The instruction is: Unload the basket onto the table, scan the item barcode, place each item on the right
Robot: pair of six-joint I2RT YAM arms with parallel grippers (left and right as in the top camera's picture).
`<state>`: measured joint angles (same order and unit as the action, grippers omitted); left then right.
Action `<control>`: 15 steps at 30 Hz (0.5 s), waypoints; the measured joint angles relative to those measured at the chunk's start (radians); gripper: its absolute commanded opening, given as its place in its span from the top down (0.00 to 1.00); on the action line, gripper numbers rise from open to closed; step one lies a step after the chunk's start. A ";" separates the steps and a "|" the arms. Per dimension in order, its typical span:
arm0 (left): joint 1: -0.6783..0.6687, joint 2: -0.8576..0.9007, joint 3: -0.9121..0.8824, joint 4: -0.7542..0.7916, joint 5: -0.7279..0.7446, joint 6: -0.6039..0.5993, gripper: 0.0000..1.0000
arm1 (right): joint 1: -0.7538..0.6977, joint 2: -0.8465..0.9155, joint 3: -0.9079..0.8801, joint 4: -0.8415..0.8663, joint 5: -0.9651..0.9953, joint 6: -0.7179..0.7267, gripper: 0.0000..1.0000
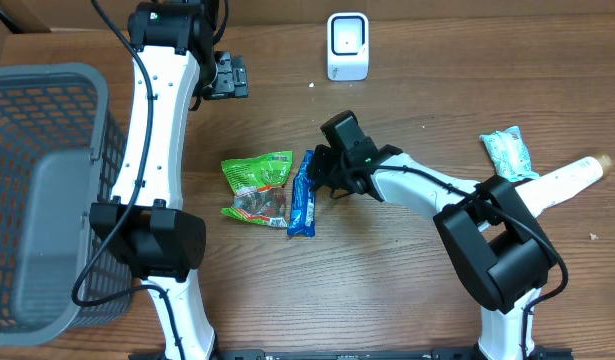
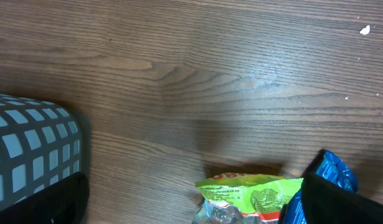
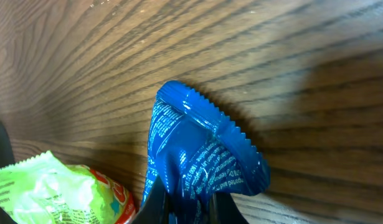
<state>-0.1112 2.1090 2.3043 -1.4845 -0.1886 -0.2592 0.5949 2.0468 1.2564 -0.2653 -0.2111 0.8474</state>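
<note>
A blue snack packet lies on the wooden table beside a green packet. My right gripper is shut on the blue packet's upper end. In the right wrist view the crimped blue packet is pinched between the dark fingers at the bottom edge, right gripper. A white barcode scanner stands at the back of the table. My left gripper hovers open near the back left, holding nothing; its wrist view shows the green packet and the blue packet below it.
A grey mesh basket fills the left side, its corner in the basket wrist view too. A teal packet and a cream-coloured tube-like object lie at the right edge.
</note>
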 measured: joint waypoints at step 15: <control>0.000 0.000 0.000 0.000 0.000 0.000 0.00 | -0.188 -0.172 -0.005 -0.335 0.048 -0.028 0.96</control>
<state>-0.1116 2.1090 2.3047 -1.4845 -0.1886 -0.2592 0.4068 1.8751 1.2514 -0.6006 -0.1635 0.8192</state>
